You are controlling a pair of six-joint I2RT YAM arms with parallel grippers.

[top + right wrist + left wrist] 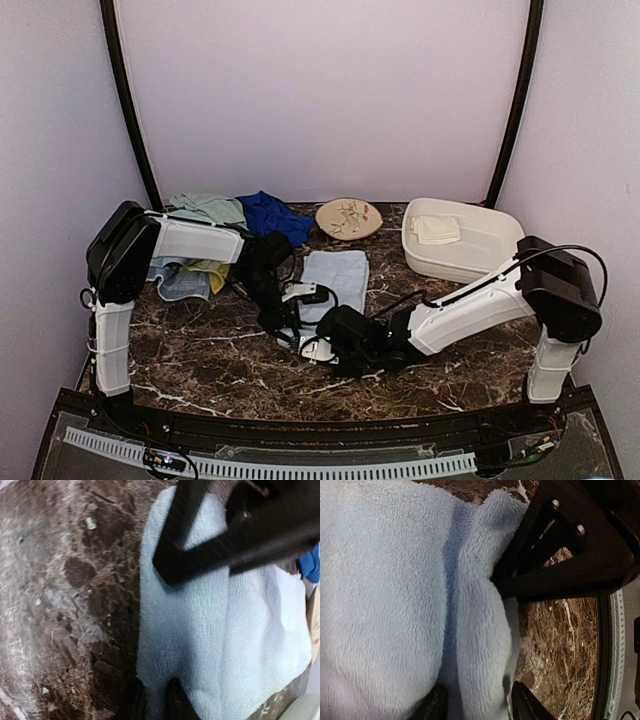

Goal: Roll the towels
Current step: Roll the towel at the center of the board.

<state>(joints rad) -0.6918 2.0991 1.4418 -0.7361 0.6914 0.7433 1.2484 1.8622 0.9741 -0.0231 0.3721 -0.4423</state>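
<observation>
Top view: light blue towel point(340, 272) is seen spread flat on the table point(200, 360) (dark marble), mid-surface.
Left wrist: left gripper point(477, 702) is seen parted, astride a raised fold.
Right wrist: right gripper point(154, 702) is seen narrow, with the towel's edge between.

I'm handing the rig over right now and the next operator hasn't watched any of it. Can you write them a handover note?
Left gripper: open, astride a raised fold of the light blue towel.
Right gripper: closing on that towel's near edge.
Towels: the light blue one lies mid-table; a heap sits back left; a cream one is in the tub.
Done: no roll on the table; the cream one's shape is unclear.
Left: roll this towel, then the heap.
</observation>
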